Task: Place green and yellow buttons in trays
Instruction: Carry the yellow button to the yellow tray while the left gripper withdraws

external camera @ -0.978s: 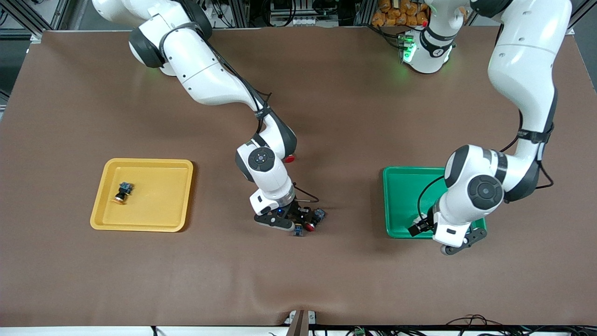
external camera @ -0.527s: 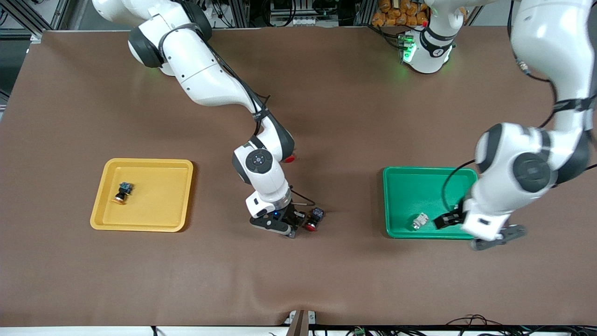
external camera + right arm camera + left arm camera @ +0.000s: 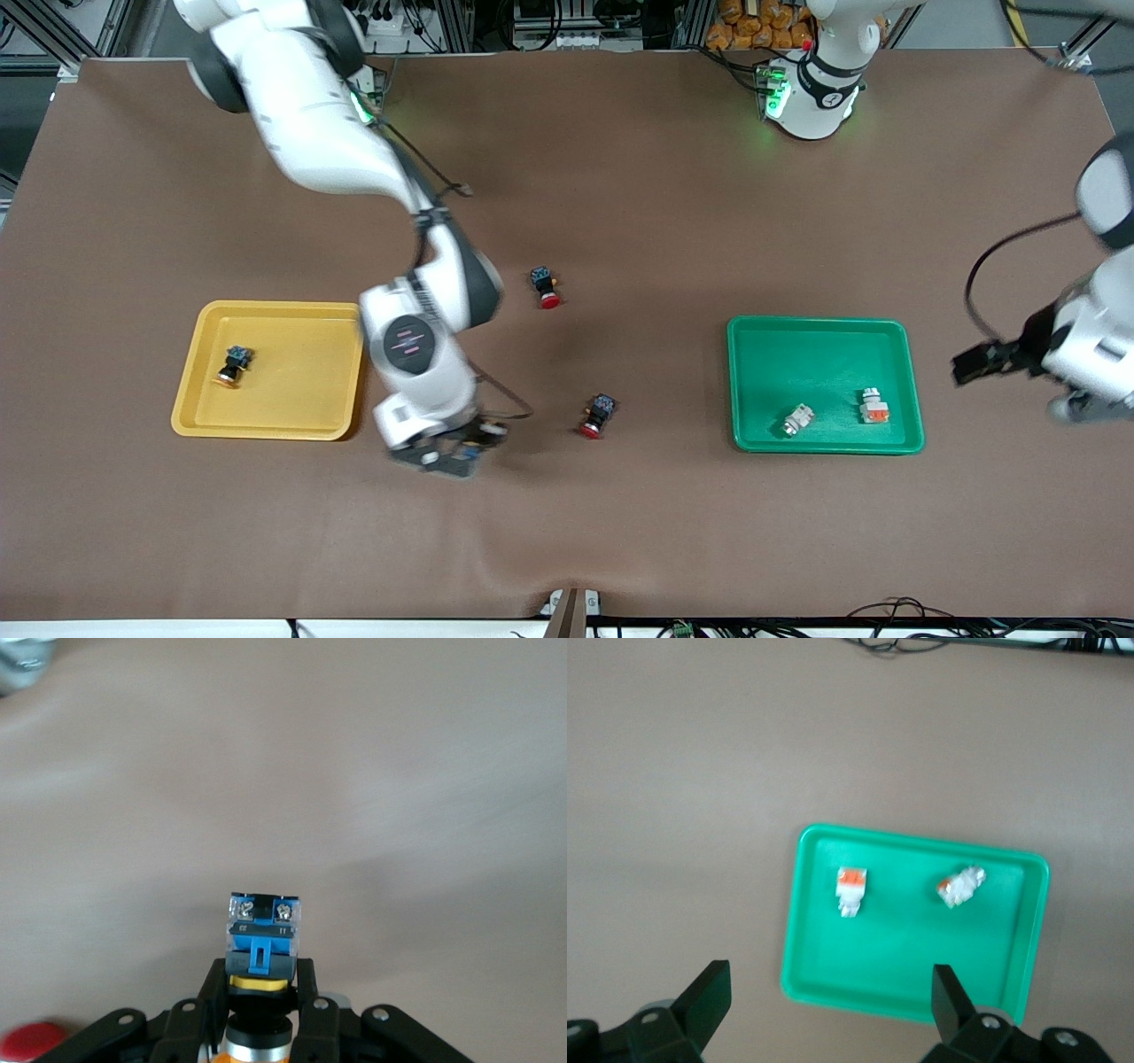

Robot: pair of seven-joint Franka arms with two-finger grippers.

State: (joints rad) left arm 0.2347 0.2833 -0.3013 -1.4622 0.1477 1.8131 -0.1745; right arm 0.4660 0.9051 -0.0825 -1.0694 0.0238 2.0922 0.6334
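The right gripper (image 3: pixel 261 1014), lower centre of its wrist view, is clamped on a yellow-capped button (image 3: pixel 263 939) and sits, blurred, at lower centre-left of the front view beside the yellow tray (image 3: pixel 266 425), which holds one such button (image 3: pixel 233 365). Carry should end over bare tray floor, apparently clear of that button, before release. The left gripper (image 3: pixel 828 1010) hangs spread and empty at the frame's right edge, off the green tray (image 3: pixel 762 354) holding two white buttons (image 3: pixel 798 420).

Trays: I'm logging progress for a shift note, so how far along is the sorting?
Done: the green tray holds both white buttons, and the yellow tray holds one yellow-capped button. In hand: the right end effector grips the last yellow-capped button beside the yellow tray. Left: setting it in. The left end effector is open, off the green tray.
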